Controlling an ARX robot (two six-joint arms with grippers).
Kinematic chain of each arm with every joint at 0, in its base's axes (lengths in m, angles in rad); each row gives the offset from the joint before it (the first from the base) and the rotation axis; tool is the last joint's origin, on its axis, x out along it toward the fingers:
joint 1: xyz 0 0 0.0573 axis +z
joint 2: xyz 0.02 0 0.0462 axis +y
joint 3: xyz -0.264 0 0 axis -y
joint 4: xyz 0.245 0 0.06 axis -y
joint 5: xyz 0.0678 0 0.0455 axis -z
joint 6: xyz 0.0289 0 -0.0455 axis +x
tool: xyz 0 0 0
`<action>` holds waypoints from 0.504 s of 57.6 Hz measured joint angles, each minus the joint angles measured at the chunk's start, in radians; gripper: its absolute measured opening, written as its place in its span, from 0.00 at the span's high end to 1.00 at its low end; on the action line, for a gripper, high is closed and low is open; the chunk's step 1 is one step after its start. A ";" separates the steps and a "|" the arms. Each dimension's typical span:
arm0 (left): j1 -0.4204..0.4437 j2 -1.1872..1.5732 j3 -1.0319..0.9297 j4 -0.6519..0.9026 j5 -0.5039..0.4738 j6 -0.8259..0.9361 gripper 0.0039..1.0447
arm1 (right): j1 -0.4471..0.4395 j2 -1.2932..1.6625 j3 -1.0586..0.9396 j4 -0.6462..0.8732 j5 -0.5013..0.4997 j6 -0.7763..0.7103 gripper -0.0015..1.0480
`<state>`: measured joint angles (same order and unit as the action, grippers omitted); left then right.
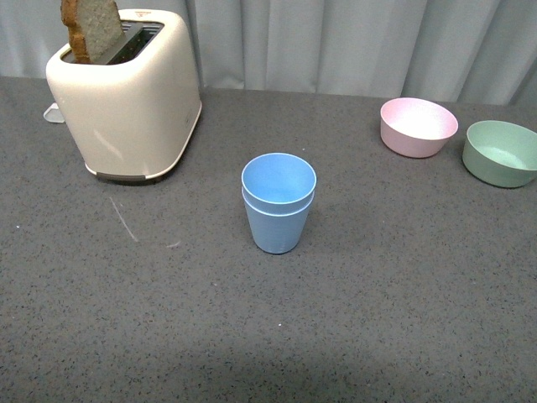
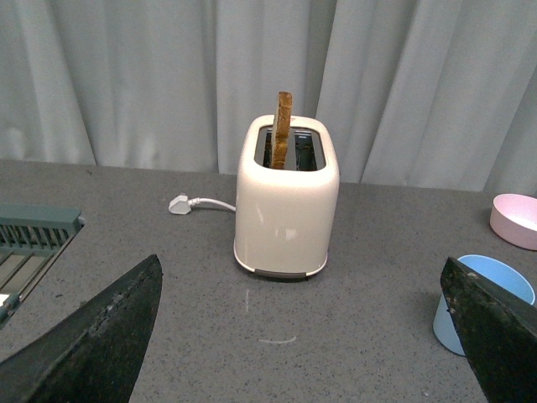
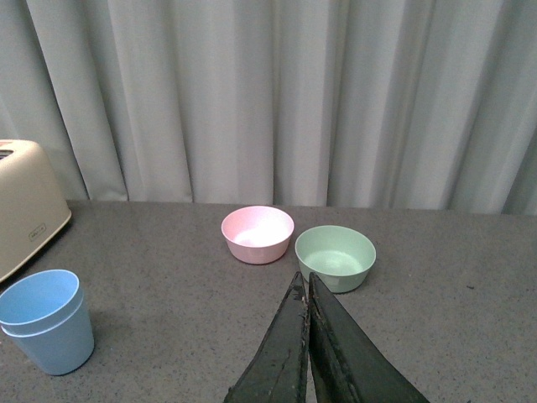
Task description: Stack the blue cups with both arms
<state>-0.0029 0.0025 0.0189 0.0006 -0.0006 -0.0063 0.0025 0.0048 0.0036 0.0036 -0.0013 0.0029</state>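
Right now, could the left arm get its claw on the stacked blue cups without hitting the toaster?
Probably yes. The left claw is open, and the stacked blue cups stand alone on the table, well apart from the toaster, with nothing between.

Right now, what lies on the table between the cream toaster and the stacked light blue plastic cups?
Nothing: in the front view only bare grey tabletop separates the cream toaster from the stacked light blue plastic cups.

Stacked blue cups (image 1: 278, 204) alone mid-table, bare table (image 1: 403, 285) all around them, toaster (image 1: 126, 96) well off left-back, pink bowl (image 1: 418, 126) and green bowl (image 1: 502, 153) well off right-back.
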 joint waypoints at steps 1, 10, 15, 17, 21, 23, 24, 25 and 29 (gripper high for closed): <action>0.000 0.000 0.000 0.000 0.000 0.000 0.06 | 0.000 0.000 0.000 -0.001 0.000 0.000 0.99; 0.000 0.000 0.000 0.000 0.000 0.000 0.06 | 0.000 0.000 0.000 -0.002 0.000 -0.001 0.82; 0.000 0.000 0.000 0.000 0.000 0.000 0.06 | 0.000 -0.001 0.000 -0.002 0.000 -0.001 0.67; 0.000 0.000 0.000 0.000 0.000 0.000 0.06 | 0.000 -0.001 0.000 -0.002 0.000 -0.001 0.62; 0.000 0.000 0.000 0.000 0.000 0.000 0.06 | 0.000 -0.001 0.000 -0.002 0.000 -0.001 0.50; 0.000 0.000 0.000 0.000 0.000 0.000 0.06 | 0.000 -0.001 0.000 -0.002 0.000 -0.001 0.45; 0.000 0.000 0.000 0.000 0.000 0.000 0.06 | 0.000 -0.001 0.000 -0.002 0.000 -0.001 0.42; 0.000 0.000 0.000 0.000 0.000 0.000 0.06 | 0.000 -0.001 0.000 -0.002 0.000 -0.001 0.38; 0.000 0.000 0.000 0.000 0.000 0.000 0.06 | 0.000 -0.001 0.000 -0.002 0.000 -0.001 0.26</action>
<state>-0.0029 0.0025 0.0189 0.0006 -0.0006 -0.0067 0.0025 0.0040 0.0036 0.0017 -0.0013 0.0017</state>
